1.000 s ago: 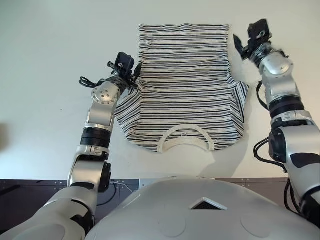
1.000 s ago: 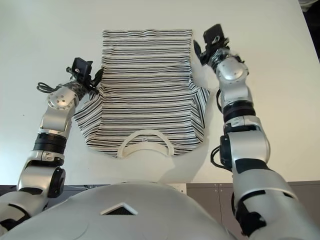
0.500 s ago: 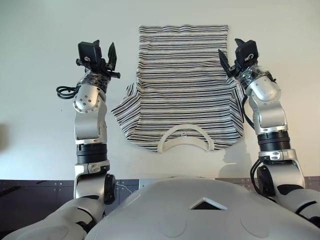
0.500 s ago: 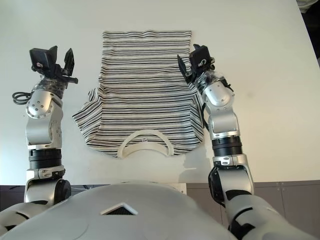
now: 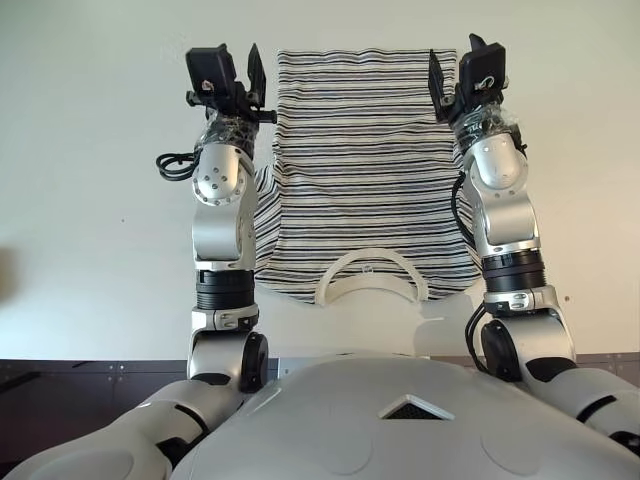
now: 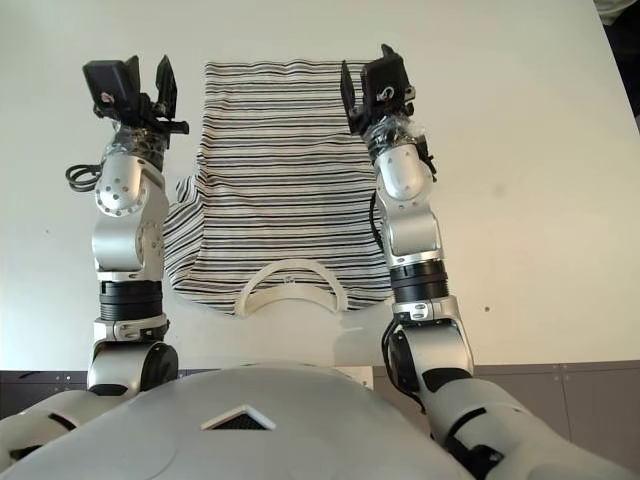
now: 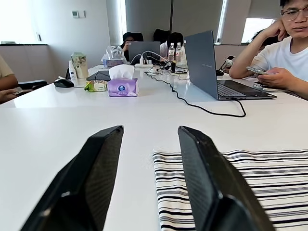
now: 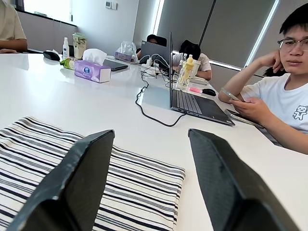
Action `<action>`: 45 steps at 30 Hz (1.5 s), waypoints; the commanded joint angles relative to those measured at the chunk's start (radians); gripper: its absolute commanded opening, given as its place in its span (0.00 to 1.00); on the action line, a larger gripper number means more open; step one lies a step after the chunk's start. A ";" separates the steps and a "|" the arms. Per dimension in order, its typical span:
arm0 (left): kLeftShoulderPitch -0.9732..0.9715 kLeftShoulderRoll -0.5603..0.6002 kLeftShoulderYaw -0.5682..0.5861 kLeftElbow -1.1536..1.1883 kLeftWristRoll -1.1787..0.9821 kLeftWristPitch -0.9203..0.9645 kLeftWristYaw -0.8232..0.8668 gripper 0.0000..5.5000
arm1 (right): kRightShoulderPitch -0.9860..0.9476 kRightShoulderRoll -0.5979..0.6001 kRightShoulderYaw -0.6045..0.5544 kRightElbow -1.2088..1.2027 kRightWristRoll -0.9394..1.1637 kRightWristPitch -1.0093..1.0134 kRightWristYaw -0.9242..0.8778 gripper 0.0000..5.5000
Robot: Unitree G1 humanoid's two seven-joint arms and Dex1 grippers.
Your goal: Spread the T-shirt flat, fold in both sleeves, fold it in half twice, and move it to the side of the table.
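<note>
The black-and-white striped T-shirt [image 5: 365, 165] lies flat on the white table [image 5: 90, 150], with its white collar [image 5: 370, 275] nearest me and its hem farthest. My left gripper [image 5: 240, 75] is held up beside the shirt's far left corner, open and empty. The left wrist view has its fingers [image 7: 96, 178] apart above the table, with the hem corner [image 7: 240, 187] beside them. My right gripper [image 5: 455, 75] is raised over the far right corner, open and empty. In its wrist view the striped cloth [image 8: 144, 190] shows between the spread fingers [image 8: 86, 178].
Far across the table stand a laptop [image 7: 211, 67] with a black cable [image 7: 202, 108], a purple tissue box [image 7: 122, 84] and some bottles [image 8: 185, 79]. Bare white table lies on both sides of the shirt.
Both arms moved up, and the grippers are now by the shirt's far corners. The left gripper came off the left sleeve, and the right arm moved inward over the shirt's right side.
</note>
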 commanded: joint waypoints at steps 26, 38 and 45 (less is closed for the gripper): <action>0.049 0.068 -0.042 -0.048 0.026 0.013 -0.105 0.47 | -0.003 0.058 0.040 -0.003 -0.036 -0.017 -0.037 0.42; -0.033 0.073 0.046 -0.019 0.005 0.078 -0.035 0.47 | -0.022 0.086 0.025 0.043 -0.045 -0.058 -0.105 0.49; -0.080 0.406 -0.015 0.151 0.197 -0.201 -0.194 0.47 | -0.021 0.084 0.049 0.065 -0.102 -0.094 -0.153 0.49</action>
